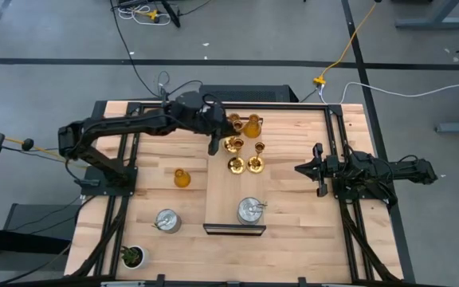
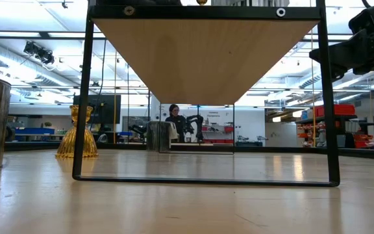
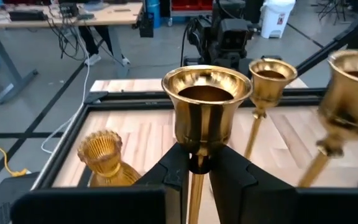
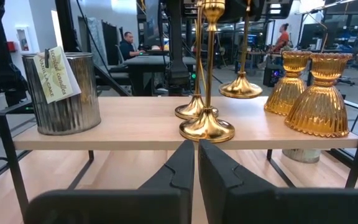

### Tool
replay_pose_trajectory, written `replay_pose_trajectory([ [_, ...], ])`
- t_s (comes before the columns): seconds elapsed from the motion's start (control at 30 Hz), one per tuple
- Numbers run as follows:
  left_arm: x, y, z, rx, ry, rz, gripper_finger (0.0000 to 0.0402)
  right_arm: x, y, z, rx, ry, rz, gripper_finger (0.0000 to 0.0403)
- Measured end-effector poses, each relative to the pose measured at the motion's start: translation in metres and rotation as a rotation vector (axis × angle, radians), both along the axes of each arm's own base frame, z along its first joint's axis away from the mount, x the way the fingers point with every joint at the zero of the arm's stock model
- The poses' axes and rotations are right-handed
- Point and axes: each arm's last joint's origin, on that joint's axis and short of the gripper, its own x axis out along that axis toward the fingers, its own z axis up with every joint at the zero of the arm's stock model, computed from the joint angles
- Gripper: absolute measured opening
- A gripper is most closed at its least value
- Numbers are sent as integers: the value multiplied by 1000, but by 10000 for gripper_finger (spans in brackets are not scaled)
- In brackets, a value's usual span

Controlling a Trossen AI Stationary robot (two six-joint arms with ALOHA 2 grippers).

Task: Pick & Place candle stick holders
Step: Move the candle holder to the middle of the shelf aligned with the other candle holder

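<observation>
The high view looks straight down from well above on the whole table (image 1: 293, 231) and both arms, while the low view sits at table-top height, facing level under the raised wooden shelf (image 2: 206, 52) into the room. The left wrist view looks past its own fingers (image 3: 241, 186), very near a gold holder (image 3: 205, 109). The right wrist view faces the shelf edge-on from near, sharing the gold and amber holders (image 4: 321, 93) with the high view.
</observation>
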Motion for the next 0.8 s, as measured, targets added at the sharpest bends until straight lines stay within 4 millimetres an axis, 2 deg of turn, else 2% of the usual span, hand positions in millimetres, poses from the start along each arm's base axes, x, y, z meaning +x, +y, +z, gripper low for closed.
replay_pose_trajectory([
  [0.5, -28, -8, 15, 29, 82, 48, 52, 0, 0, 0, 0, 0, 3, 27],
  [0.8, -49, -15, 7, 14, 84, 61, 52, 0, 0, 0, 0, 0, 3, 27],
])
